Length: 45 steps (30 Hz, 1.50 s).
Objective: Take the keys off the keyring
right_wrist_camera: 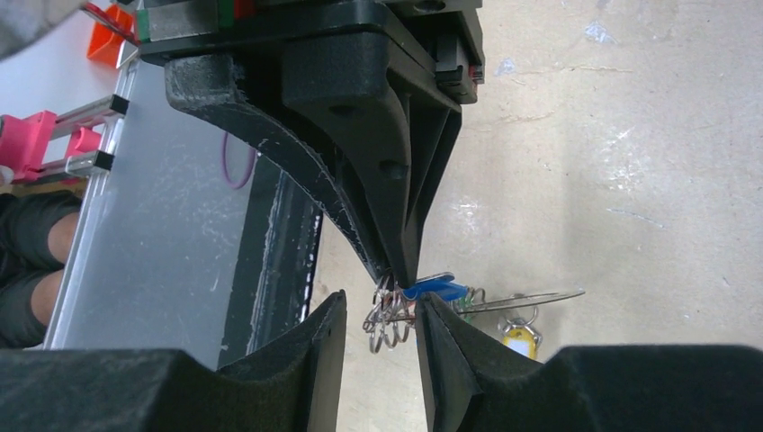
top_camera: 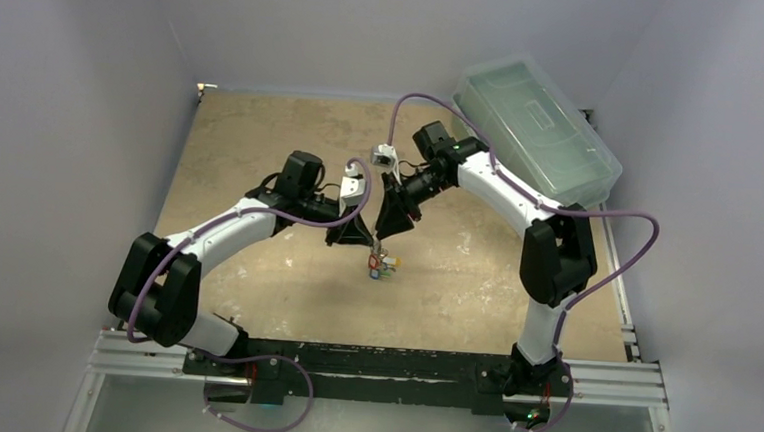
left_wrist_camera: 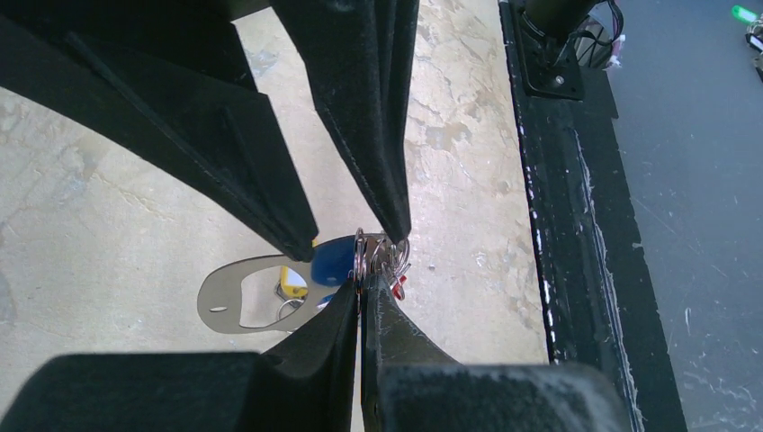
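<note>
The keys (top_camera: 383, 266) hang as a small bunch above the tan table, between both grippers. In the left wrist view my left gripper (left_wrist_camera: 367, 274) is shut on the bunch's wire split rings (left_wrist_camera: 382, 250). A blue tag (left_wrist_camera: 331, 259), a yellow tag (left_wrist_camera: 292, 284) and a red tag (left_wrist_camera: 399, 286) hang there. The flat silver-grey keyring (left_wrist_camera: 232, 301) sticks out to the left. In the right wrist view my right gripper (right_wrist_camera: 378, 306) is open, with the rings (right_wrist_camera: 389, 315) between its fingers, and the keyring (right_wrist_camera: 531, 298) shows edge-on. The keys themselves are mostly hidden.
A clear lidded plastic box (top_camera: 539, 125) stands at the back right. The black mounting rail (top_camera: 369, 361) runs along the near table edge and also shows in the left wrist view (left_wrist_camera: 558, 225). Grey walls enclose the table.
</note>
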Tool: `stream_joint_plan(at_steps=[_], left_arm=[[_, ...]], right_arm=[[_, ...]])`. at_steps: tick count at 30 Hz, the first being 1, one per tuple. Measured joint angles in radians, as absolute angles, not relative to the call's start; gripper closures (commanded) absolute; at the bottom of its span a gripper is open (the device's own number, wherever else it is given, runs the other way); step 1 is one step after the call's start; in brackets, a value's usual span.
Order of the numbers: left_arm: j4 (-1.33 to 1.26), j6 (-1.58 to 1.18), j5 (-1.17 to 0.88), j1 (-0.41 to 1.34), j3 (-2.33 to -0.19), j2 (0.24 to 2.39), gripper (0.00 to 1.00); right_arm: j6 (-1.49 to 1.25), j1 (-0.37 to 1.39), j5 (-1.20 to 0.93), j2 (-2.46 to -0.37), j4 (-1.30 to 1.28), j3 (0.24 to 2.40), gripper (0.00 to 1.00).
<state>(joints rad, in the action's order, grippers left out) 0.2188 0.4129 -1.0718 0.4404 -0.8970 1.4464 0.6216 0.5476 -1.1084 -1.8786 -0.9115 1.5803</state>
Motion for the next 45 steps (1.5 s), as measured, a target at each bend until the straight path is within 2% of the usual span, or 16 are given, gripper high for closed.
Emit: stream_joint_plan(at_steps=[13, 16, 19, 22, 24, 26, 28, 34, 39, 45], left_arm=[[0.227, 0.416, -1.059, 0.452, -0.911, 1.456, 1.0], [0.227, 0.416, -1.058, 0.454, -0.912, 1.456, 1.0], [0.227, 0.416, -1.055, 0.455, -0.913, 1.457, 1.0], [0.229, 0.416, -1.052, 0.458, -0.913, 1.457, 1.0], [0.231, 0.416, -1.051, 0.459, -0.913, 1.457, 1.0], [0.234, 0.415, -1.052, 0.459, -0.913, 1.459, 1.0], [0.241, 0.415, -1.051, 0.459, -0.917, 1.462, 1.0], [0.257, 0.415, -1.052, 0.461, -0.926, 1.47, 1.0], [0.26, 0.415, -1.052, 0.461, -0.928, 1.471, 1.0], [0.281, 0.43, -1.047, 0.453, -0.932, 1.471, 0.73]], right_arm=[[0.619, 0.581, -1.051, -1.879, -0.959, 1.596, 0.75], [0.612, 0.582, -1.036, -1.88, -0.958, 1.607, 0.82], [0.606, 0.582, -1.032, -1.887, -0.959, 1.618, 0.93], [0.602, 0.582, -1.033, -1.899, -0.965, 1.627, 0.97], [0.603, 0.583, -1.032, -1.905, -0.976, 1.633, 0.96], [0.604, 0.583, -1.032, -1.908, -0.981, 1.634, 0.86], [0.606, 0.585, -1.027, -1.907, -0.983, 1.634, 0.83], [0.619, 0.595, -1.007, -1.907, -0.986, 1.634, 0.99], [0.627, 0.595, -1.007, -1.906, -0.985, 1.634, 1.0], [0.608, 0.593, -1.005, -1.88, -0.923, 1.591, 1.0]])
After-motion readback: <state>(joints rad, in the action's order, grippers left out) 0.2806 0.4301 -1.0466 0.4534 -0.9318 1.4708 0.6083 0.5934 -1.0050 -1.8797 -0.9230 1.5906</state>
